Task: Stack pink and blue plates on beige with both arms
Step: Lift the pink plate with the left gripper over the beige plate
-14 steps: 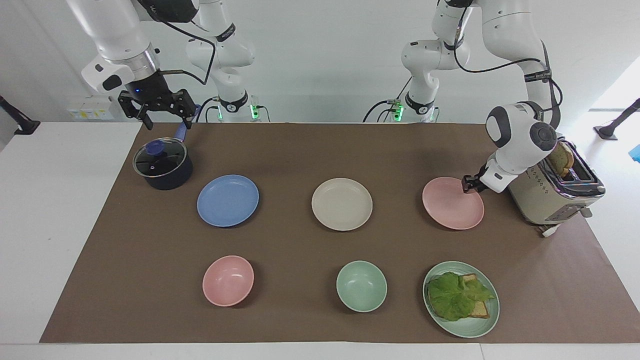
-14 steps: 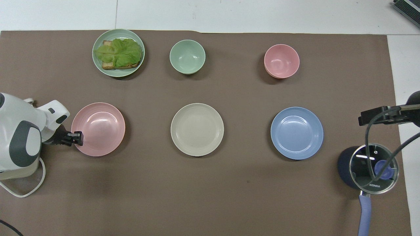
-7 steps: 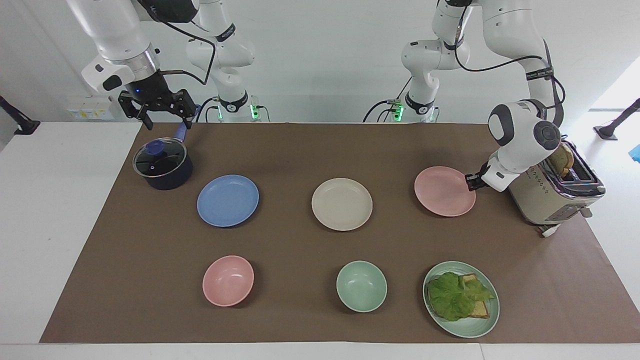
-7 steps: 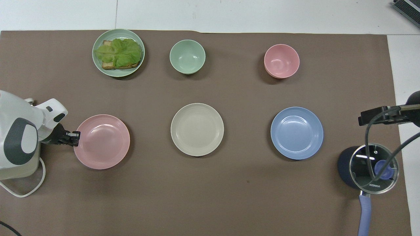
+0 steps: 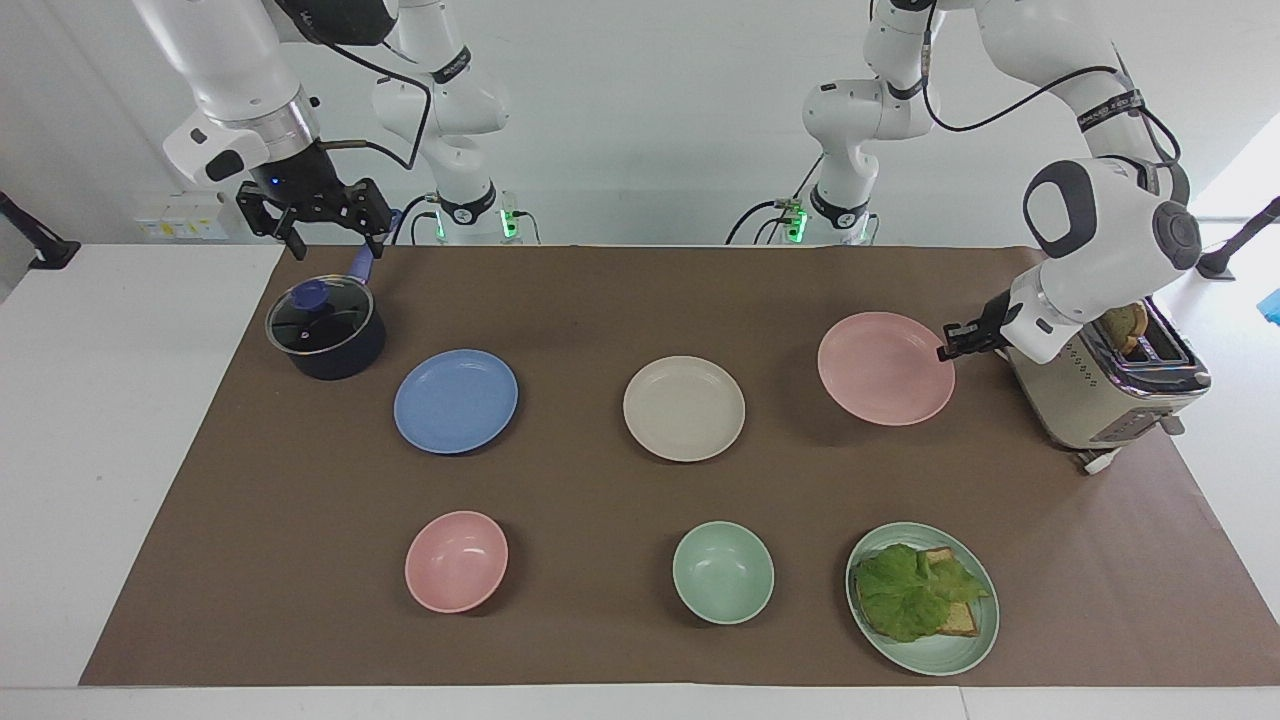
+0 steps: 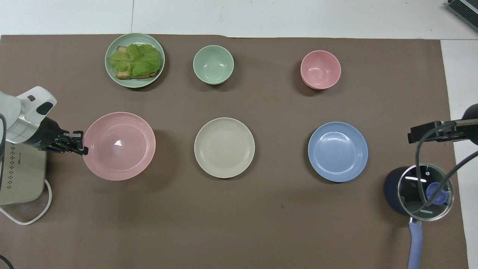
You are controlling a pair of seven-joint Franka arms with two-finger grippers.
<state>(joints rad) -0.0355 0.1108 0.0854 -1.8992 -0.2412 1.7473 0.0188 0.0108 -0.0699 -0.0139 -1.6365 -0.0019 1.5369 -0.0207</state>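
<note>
The beige plate is taken as landmark, lying at the middle of the brown mat on the tabletop. Nearer to the robots than it, toward the right arm's end, a dark saucepan with a glass lid is seen; the word KONKA can be read on the lid's rim in the overhead view, and the pan's blue handle is cut off at that view's bottom edge. Over the saucepan the right gripper hangs in the air with its fingers apart, holding nothing — this arm waits. In the overhead view only a dark bar of it shows.

Beside the beige plate, toward the right arm's end, the blue plate lies flat on the mat. Toward the left arm's end the pink plate is held off the mat, slightly tilted, its rim clamped by the left gripper. Just beside that gripper a beige toaster stands, partly hidden by the arm's wrist; toast shows in its slot, and its markings cannot be read.

Farther from the robots a pink bowl, a green bowl and a green plate are set in a row — bread under lettuce on the last.
</note>
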